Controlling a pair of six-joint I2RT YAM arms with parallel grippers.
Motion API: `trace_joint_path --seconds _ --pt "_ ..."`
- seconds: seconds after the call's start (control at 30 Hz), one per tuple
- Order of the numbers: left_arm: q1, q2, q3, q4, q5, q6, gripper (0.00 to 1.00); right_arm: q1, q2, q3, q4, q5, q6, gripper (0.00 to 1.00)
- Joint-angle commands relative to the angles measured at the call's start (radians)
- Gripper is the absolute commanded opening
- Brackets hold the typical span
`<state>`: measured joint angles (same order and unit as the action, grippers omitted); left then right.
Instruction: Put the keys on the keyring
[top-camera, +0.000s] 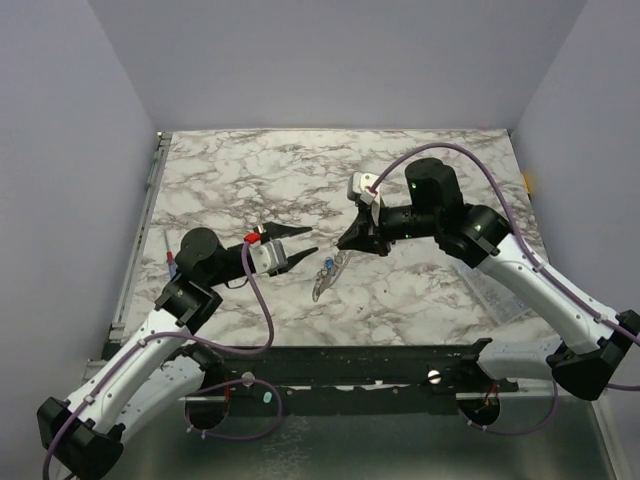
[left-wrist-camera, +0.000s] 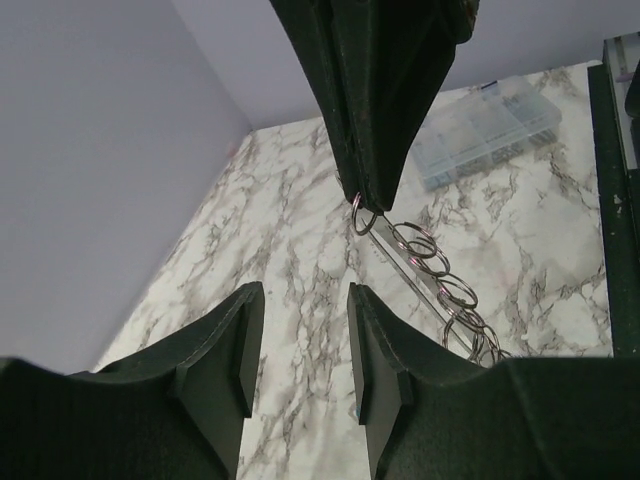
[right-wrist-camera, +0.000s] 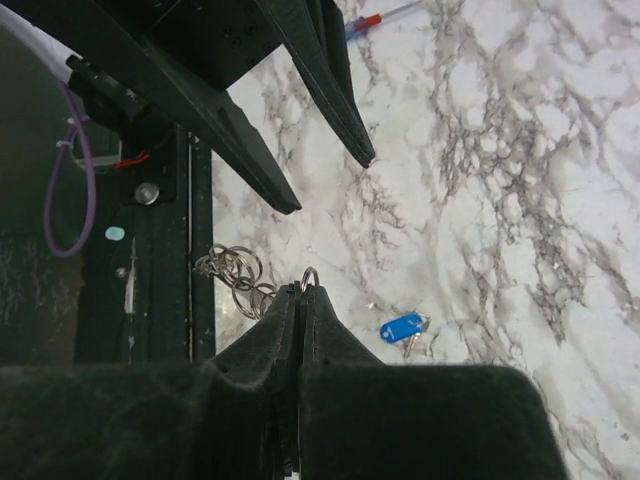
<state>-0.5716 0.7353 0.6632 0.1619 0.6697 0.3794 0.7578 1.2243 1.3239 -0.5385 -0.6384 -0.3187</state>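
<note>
Keyring (right-wrist-camera: 310, 279) is pinched in the right claw (right-wrist-camera: 302, 297). It is a string of linked thin wire rings, with the top ring clamped between the shut tips and only its upper arc poking out. The other rings trail away from the claw toward the desk (top-camera: 250, 170). In the right wrist view they bunch up beside the dark front rail (right-wrist-camera: 200, 220). In the left wrist view they run as a slanting chain below the claw tip. Cannot tell whether the lowest rings touch the desk.

Keys (right-wrist-camera: 402, 328): one with a bright blue head lies flat on the marble, with a small silvery piece right at its end. It is close beside the right claw tips but apart from the held ring. In the top view the blue head sits just beside the hanging rings, near the middle of the desk. Cannot tell whether it is joined to them.

Left claw (left-wrist-camera: 305, 295) faces the right claw, tips pointing at it. Its jaws are moderately apart with nothing between them, and a small gap separates them from the held ring. Both claws are above the desk near its centre, tip to tip.

Screwdriver (right-wrist-camera: 372, 19) with a red and blue handle lies on the desk near the left edge, well apart from the keys. Clear plastic box (left-wrist-camera: 490, 130) sits on the desk beyond the right claw. Purple cable (right-wrist-camera: 65, 190) loops by the front rail.
</note>
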Motion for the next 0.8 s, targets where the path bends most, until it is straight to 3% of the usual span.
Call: trace_joint_path --seconds 0.0,0.23,0.77 --pt "-0.001 0.035 -0.002 0.036 0.119 0.059 0.43 -0.003 0.031 0.063 -0.162 -0.070 -0.020 0.01" --pt "-0.009 0.100 0.043 0.039 0.214 0.033 0.41 -0.002 0.062 0.080 -0.178 -0.118 -0.037 0.01" --pt "-0.046 0.183 0.063 0.041 0.273 -0.019 0.34 -0.002 0.073 0.072 -0.156 -0.130 -0.050 0.01"
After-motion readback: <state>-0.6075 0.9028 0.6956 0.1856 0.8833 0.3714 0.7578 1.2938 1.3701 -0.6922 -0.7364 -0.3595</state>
